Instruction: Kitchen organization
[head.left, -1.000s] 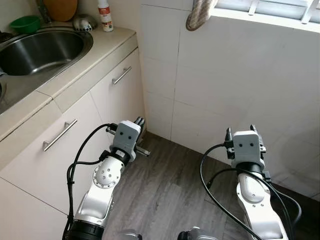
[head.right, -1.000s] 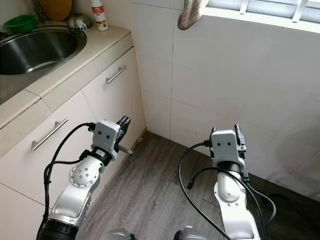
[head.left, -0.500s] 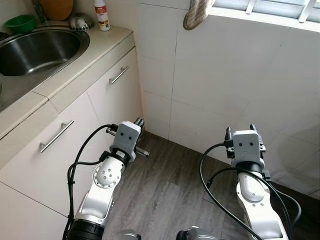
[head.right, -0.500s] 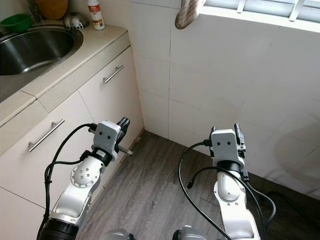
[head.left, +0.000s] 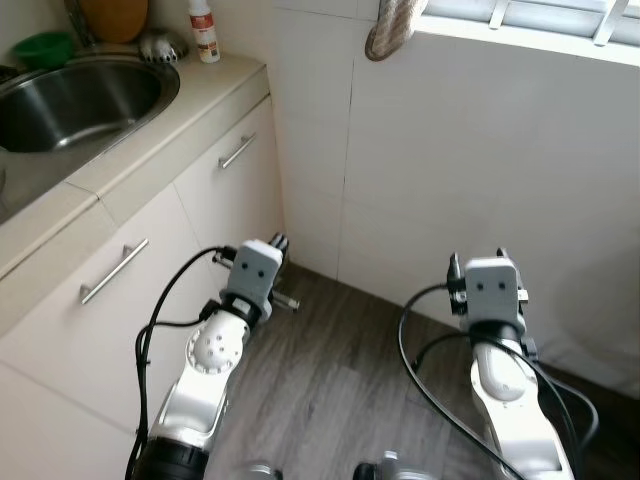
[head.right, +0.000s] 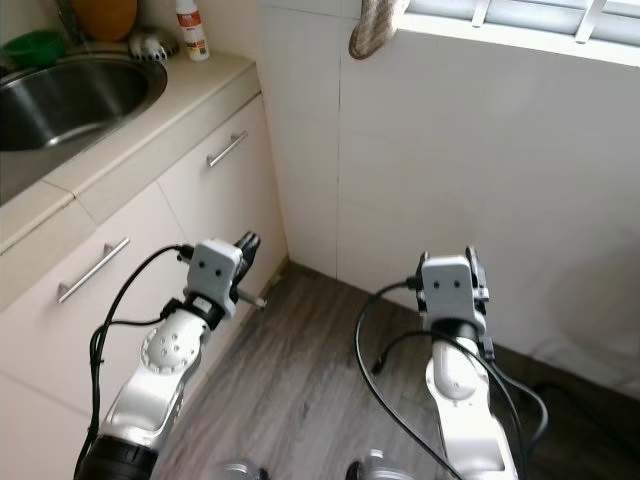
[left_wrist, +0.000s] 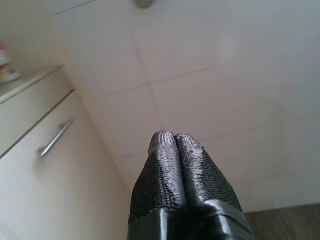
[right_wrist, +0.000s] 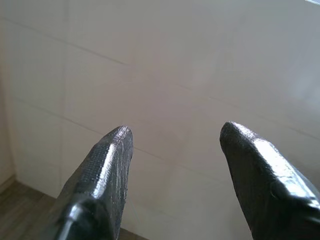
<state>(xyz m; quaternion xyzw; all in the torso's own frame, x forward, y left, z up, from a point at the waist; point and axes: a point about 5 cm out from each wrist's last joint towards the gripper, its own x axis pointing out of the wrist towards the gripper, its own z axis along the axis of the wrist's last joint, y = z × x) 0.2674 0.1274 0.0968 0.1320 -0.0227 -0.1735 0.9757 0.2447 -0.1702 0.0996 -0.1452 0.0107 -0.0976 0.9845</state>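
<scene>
In the lower part of the frame I am holding both arms low over the grey wood floor (head.left: 330, 390), and neither is carrying anything. My left gripper (left_wrist: 175, 142) is showing its two black fingers pressed together, with nothing between them. My right gripper (right_wrist: 175, 137) is keeping its fingers spread wide apart, also with nothing inside. Both are pointing at the white tiled wall (head.left: 450, 180), so I judge that the organizing work is not yet started here, and everything is left to do.

A little farther, on the left side of the frame, the cabinet doors (head.left: 120, 290) with metal handles are closed. Above them, at the upper left, the counter (head.left: 190, 95) is carrying the steel sink (head.left: 85, 95). Behind the sink, at the top left edge, a green bowl (head.left: 45, 45), a white bottle (head.left: 205, 30) and a small metal thing are standing. These are probably the things to organize, and they are well apart from both grippers, higher and to my left. A cloth (head.left: 392, 28) is hanging at the top centre, under the window.
</scene>
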